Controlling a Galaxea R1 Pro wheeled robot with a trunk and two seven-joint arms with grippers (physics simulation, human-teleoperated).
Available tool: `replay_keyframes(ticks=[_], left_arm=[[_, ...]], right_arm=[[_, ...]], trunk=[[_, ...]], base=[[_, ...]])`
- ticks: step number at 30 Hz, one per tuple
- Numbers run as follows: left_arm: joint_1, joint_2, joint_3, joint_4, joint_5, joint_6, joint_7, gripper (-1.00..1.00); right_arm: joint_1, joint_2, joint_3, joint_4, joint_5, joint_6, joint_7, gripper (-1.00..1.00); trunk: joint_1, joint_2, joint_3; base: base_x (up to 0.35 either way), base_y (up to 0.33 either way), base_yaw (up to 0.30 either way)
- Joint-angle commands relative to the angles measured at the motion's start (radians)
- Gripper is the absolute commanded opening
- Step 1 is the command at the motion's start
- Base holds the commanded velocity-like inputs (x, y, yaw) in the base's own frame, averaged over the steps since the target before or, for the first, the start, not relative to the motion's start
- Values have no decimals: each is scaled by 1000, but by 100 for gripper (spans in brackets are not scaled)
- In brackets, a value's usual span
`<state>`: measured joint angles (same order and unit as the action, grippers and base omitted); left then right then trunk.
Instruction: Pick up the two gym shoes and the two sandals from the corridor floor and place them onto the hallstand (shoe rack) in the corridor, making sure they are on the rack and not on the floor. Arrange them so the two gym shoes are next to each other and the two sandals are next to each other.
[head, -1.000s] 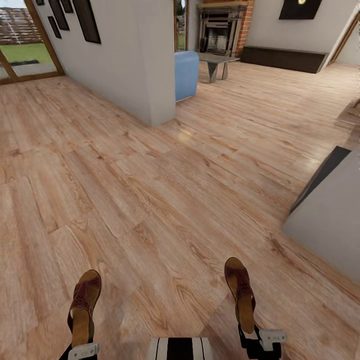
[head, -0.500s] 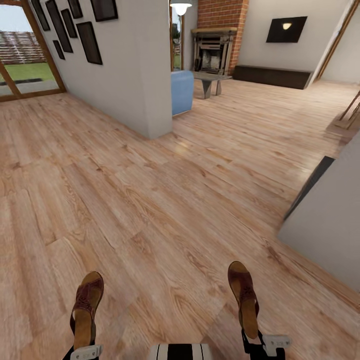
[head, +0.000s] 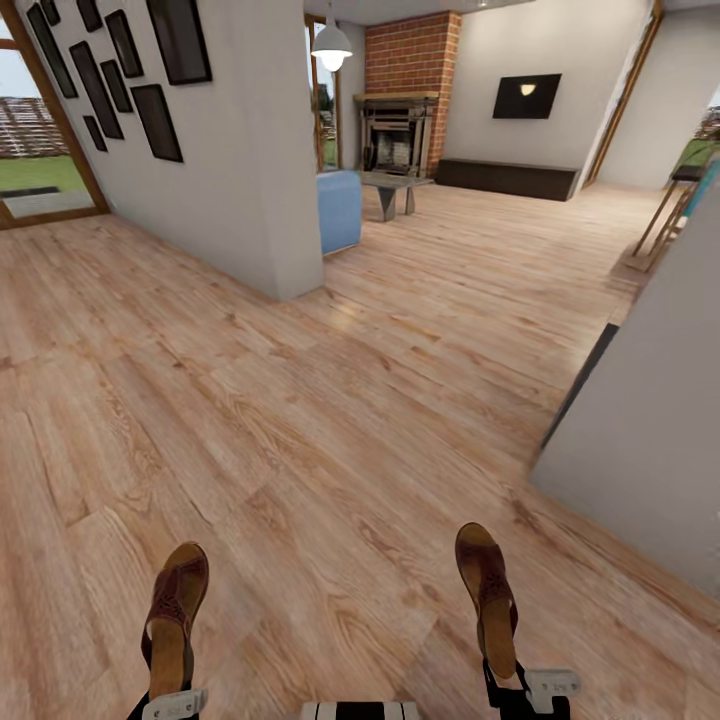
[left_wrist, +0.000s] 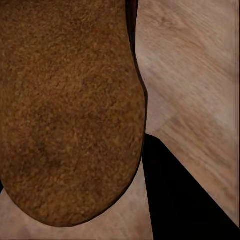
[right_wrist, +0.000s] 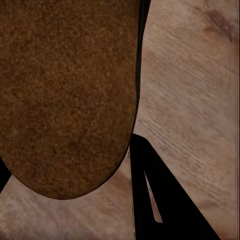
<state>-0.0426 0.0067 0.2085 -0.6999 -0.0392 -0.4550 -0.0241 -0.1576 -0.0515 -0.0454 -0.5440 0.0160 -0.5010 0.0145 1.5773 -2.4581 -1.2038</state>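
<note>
Two brown sandals are held up over the corridor floor (head: 330, 430), toes pointing away from me. At the lower left of the head view, my left gripper (head: 168, 700) is shut on the heel of the left sandal (head: 172, 615). At the lower right, my right gripper (head: 505, 685) is shut on the heel of the right sandal (head: 488, 595). Each wrist view looks close onto a sandal's brown sole (left_wrist: 65, 110) (right_wrist: 65, 95) with floor planks behind. The gym shoes and the hallstand are out of view.
A white partition wall (head: 250, 150) with dark picture frames stands ahead on the left, a blue seat (head: 338, 210) at its end. A grey wall block (head: 650, 420) juts in at the right. Beyond lie a brick fireplace (head: 400, 120) and a low table (head: 388, 190).
The whole head view has shifted, showing more of the far room and the right-hand wall: the camera moved. Both sandals stay in the grippers as before.
</note>
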Motion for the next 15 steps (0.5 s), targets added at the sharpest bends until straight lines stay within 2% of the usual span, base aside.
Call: replay_keyframes(ticks=[1,9,15], left_arm=[[0,0,3,0,-6,-3,-2,-100],[0,3,4,0,2,-4,-3,-100],[0,3,7,0,5,-4,-1,-100]], right_arm=[[0,0,-2,1,-2,-2,3,-100],[0,1,-2,1,-1,-2,7,-100],[0,2,-2,1,-2,-2,2,-100]], trunk=[[-4,7,4],[-35,63,40],[-58,105,60]], base=[[0,0,-158],[0,0,-192],[0,0,-54]])
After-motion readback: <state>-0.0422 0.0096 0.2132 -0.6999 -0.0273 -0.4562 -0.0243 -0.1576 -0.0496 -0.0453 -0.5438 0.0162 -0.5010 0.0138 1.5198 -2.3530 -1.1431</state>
